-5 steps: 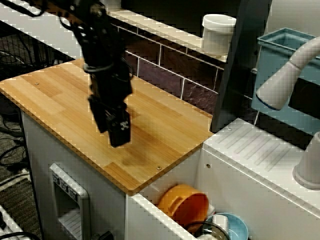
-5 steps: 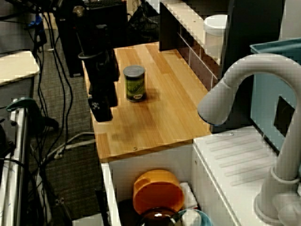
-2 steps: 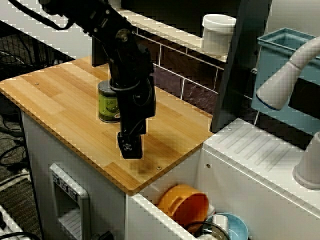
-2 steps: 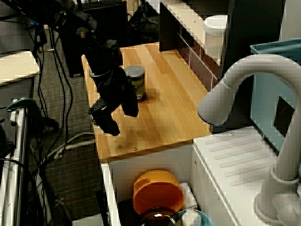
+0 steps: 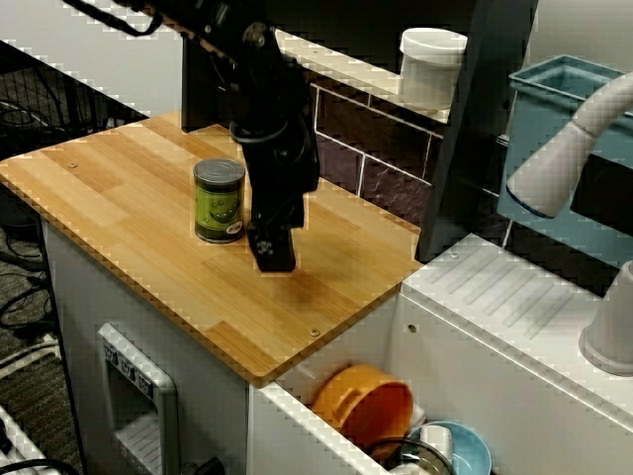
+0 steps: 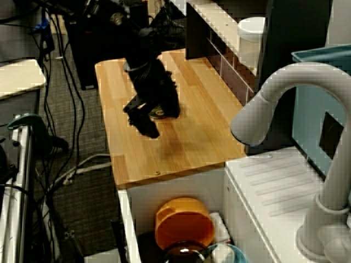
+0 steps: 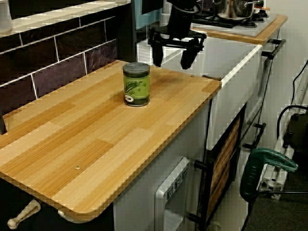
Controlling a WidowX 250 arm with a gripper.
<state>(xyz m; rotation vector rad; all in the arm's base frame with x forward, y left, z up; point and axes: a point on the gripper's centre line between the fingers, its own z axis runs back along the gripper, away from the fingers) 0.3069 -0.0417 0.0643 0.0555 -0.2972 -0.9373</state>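
Wooden planks form the table [image 7: 96, 144], which runs along a wall of dark tiles [image 7: 57, 62] in a small kitchen set.

In the low view along the table, bare wood fills the stretch nearer than the can [image 7: 136, 84]. The can is a green tin with a dark lid and stands upright on the planks. Beyond the can, the hand [image 7: 172, 55] hangs over the table's far end. Its two fingers [image 7: 158, 57] point down and are spread wide, with nothing between them. The hand does not touch the can.

In the view from the front corner, the hand [image 5: 274, 247] is just beside the can [image 5: 219, 201], on the side toward the sink, with its tip low over the wood. In the view over the faucet, the black arm covers most of the can, and the hand [image 6: 143, 123] shows in front of it.

Past the hand, well apart from the can, an orange bowl [image 5: 366, 401] lies tilted in the sink basin. A white faucet [image 6: 274, 93] curves above the draining board beyond that. A white tub [image 5: 431, 64] sits on the ledge above the tiles, farther back from the can, with a teal bin [image 5: 559, 109] to the right of it. Farthest from the can in the low view, a metal pot [image 7: 236, 7] stands on a stove.
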